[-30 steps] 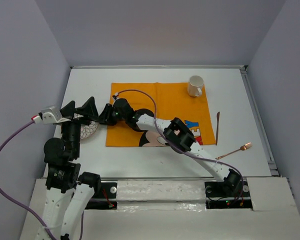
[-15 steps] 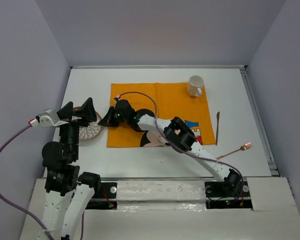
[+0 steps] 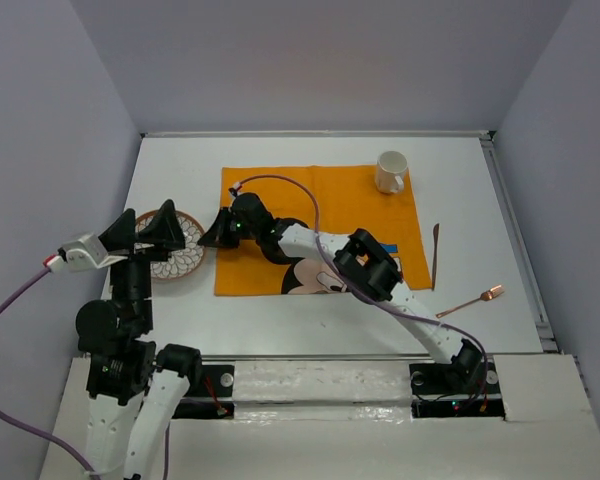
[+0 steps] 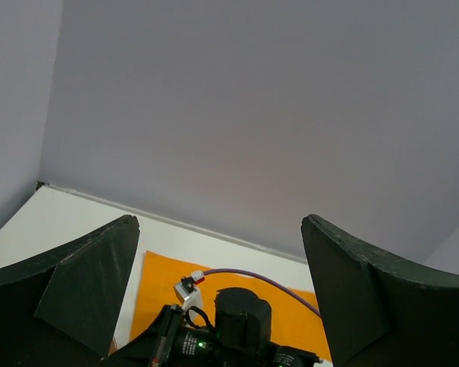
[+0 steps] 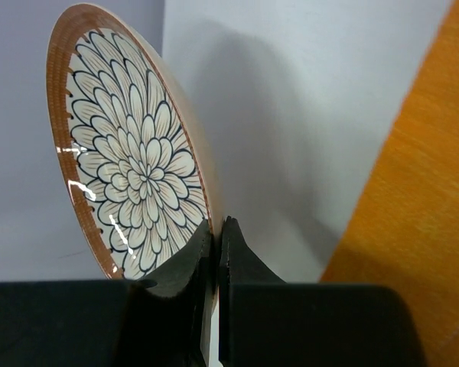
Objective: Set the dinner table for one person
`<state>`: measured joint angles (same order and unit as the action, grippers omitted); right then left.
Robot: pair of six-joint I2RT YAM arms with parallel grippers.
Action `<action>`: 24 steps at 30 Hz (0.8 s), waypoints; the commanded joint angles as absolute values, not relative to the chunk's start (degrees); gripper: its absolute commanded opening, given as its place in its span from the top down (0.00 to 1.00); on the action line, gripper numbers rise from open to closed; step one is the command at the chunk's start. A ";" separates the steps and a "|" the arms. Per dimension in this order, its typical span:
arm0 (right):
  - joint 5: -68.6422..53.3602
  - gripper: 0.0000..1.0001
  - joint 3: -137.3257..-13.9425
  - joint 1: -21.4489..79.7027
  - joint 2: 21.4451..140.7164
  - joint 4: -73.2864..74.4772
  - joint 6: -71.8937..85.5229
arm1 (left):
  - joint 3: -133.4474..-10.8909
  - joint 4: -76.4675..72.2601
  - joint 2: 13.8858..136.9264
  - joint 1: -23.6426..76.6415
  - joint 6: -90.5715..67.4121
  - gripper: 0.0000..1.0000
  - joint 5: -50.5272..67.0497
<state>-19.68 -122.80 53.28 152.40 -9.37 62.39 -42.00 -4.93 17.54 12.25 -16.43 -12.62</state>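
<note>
From above, we see the flower-patterned plate (image 3: 183,258) held tilted above the dinner table (image 3: 280,310) just off the orange placemat's (image 3: 330,200) 9 o'clock edge, with the right gripper (image 3: 218,230) at its 3 o'clock rim, so we judge the carry runs toward 3 o'clock; the left gripper (image 3: 140,232) hovers over it. The left wrist camera shows that gripper's fingers (image 4: 84,283) spread wide, empty. Only the right wrist camera shows the right fingers clamped on the rim.

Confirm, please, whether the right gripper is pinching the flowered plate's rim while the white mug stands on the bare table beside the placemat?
Not quite: the right gripper does pinch the rim of the flowered plate, but the white mug stands on the orange placemat, at its far right corner, as the top external view shows.
</note>
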 commanded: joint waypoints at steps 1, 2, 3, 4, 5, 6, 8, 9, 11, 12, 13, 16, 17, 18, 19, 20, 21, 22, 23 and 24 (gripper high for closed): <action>-22.15 1.00 -126.41 51.69 142.31 -25.01 63.54 | -41.92 -9.58 13.11 12.13 -14.33 0.01 -16.96; -22.50 1.00 -123.78 51.16 140.99 -25.05 64.50 | -41.75 -9.58 13.10 12.13 -14.33 0.01 -16.79; -23.11 1.00 -120.79 50.54 137.67 -29.05 65.21 | -41.49 -10.02 12.83 12.13 -14.33 0.01 -16.18; -23.12 1.00 -114.76 49.41 135.81 -30.31 65.21 | -41.40 -10.28 13.09 12.13 -14.24 0.01 -15.91; -22.77 1.00 -111.48 48.79 133.70 -32.58 65.21 | -41.57 -9.76 14.40 12.13 -14.15 0.01 -15.39; -22.68 1.00 -104.40 47.47 129.24 -34.26 65.13 | -42.01 -9.41 15.11 12.13 -14.06 0.01 -14.95; -22.50 1.00 -97.16 45.80 124.39 -37.51 64.25 | -42.01 -9.32 16.17 12.13 -14.33 0.01 -13.28; -21.63 1.00 -93.29 44.92 121.84 -38.40 63.46 | -41.66 -9.32 16.08 12.22 -14.67 0.01 -12.92; -20.74 1.00 -81.16 41.93 114.28 -40.34 63.02 | -41.48 -9.40 16.08 12.48 -14.94 0.01 -12.57; -19.52 1.00 -77.47 40.88 111.82 -40.25 62.23 | -41.40 -9.49 16.17 12.65 -15.12 0.01 -12.22; -18.64 1.00 -73.86 39.74 107.01 -40.25 62.05 | -41.40 -9.49 16.35 12.74 -15.20 0.01 -12.13; -15.30 1.00 -60.32 34.99 98.65 -39.99 61.00 | -41.31 -9.49 17.40 12.92 -15.99 0.01 -10.20; -14.68 1.00 -55.25 33.76 97.05 -39.82 61.00 | -41.31 -9.49 17.75 12.92 -16.08 0.01 -9.76; -13.89 1.00 -53.28 31.31 95.55 -39.55 60.39 | -41.31 -9.49 17.93 12.92 -16.08 0.01 -9.23; -13.63 1.00 -51.52 30.07 94.41 -39.12 60.38 | -41.31 -9.49 18.10 13.01 -16.35 0.01 -9.14; -13.54 1.00 -49.94 29.01 93.35 -38.94 60.38 | -41.22 -9.58 18.19 13.01 -16.43 0.01 -9.14; -13.36 1.00 -47.40 27.96 91.69 -38.85 60.03 | -41.22 -9.58 18.37 13.01 -16.61 0.01 -8.88; -12.84 1.00 -46.59 26.30 90.97 -38.33 59.68 | -41.13 -9.58 18.46 13.09 -16.52 0.01 -8.88; -12.22 1.00 -45.89 25.67 90.36 -37.45 59.42 | -41.13 -9.58 18.81 13.10 -16.78 0.01 -8.62; -11.52 1.00 -45.10 25.14 89.66 -37.18 58.72 | -41.13 -9.58 19.07 13.10 -16.79 0.01 -8.35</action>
<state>-12.16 -46.57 26.26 94.56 -28.67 59.07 -41.58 -7.05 17.65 12.78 -16.16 -10.35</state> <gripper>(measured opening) 0.067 0.989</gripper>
